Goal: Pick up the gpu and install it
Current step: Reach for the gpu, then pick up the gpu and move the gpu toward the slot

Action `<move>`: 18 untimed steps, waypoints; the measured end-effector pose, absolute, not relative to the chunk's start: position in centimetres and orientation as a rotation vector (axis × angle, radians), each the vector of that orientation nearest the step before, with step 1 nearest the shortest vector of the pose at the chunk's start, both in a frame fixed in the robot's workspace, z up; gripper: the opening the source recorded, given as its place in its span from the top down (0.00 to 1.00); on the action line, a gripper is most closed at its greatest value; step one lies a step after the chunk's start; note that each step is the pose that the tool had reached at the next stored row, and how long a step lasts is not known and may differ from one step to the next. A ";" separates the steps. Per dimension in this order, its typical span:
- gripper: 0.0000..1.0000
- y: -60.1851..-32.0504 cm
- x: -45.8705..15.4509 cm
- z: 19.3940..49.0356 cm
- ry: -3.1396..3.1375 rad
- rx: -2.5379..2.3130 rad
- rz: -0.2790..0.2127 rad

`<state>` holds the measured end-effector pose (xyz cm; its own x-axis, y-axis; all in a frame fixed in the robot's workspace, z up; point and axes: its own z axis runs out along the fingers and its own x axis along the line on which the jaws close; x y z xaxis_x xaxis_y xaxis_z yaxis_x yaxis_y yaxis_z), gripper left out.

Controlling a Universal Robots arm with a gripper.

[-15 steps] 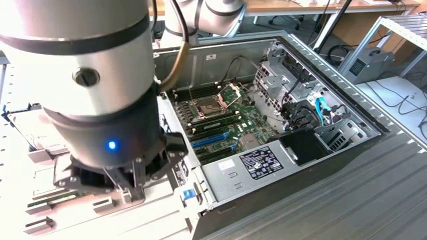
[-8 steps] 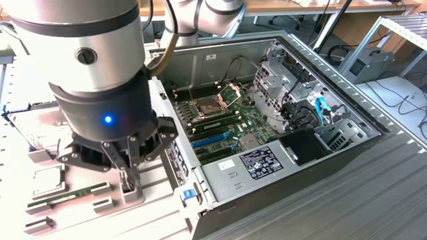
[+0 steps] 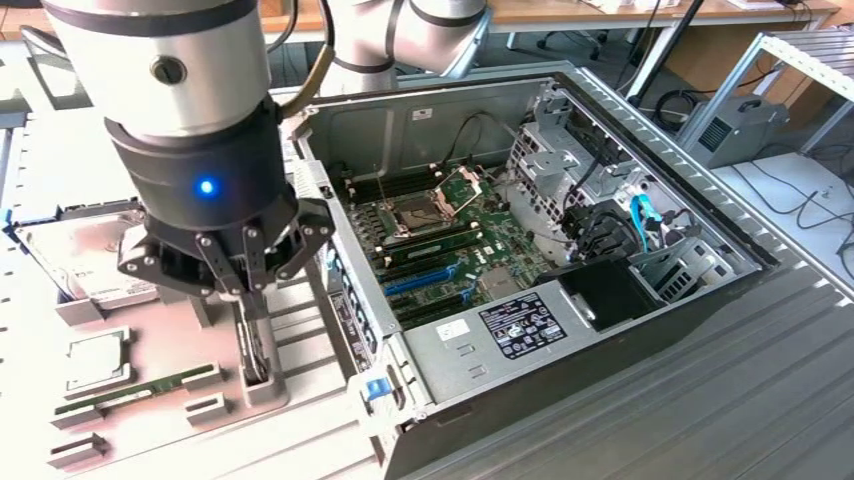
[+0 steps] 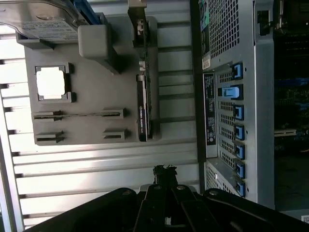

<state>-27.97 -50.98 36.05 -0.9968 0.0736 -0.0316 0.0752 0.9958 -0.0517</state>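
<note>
In the exterior view the gripper hangs at centre left of the frame, its jaws drawn together and holding nothing. Just below them the gpu stands on edge in a grey holder on the counter, lower left. The open computer case sits immediately to the frame's right. In the wrist view the gpu is apart from the gripper.

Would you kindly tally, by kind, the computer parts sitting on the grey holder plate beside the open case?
gpu: 1
hard drive: 1
processor chip: 1
memory stick: 1
Total: 4
</note>
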 end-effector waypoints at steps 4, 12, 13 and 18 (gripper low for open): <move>0.89 -51.0 -28.0 36.0 3.109 0.116 -0.082; 0.89 -51.0 -28.0 36.1 3.109 0.116 -0.082; 0.89 -51.0 -28.0 36.0 3.109 0.116 -0.082; 0.70 -51.0 -28.0 36.0 3.109 0.116 -0.082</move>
<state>-27.96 -50.96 36.05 -0.9968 0.0735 -0.0317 0.0750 0.9958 -0.0516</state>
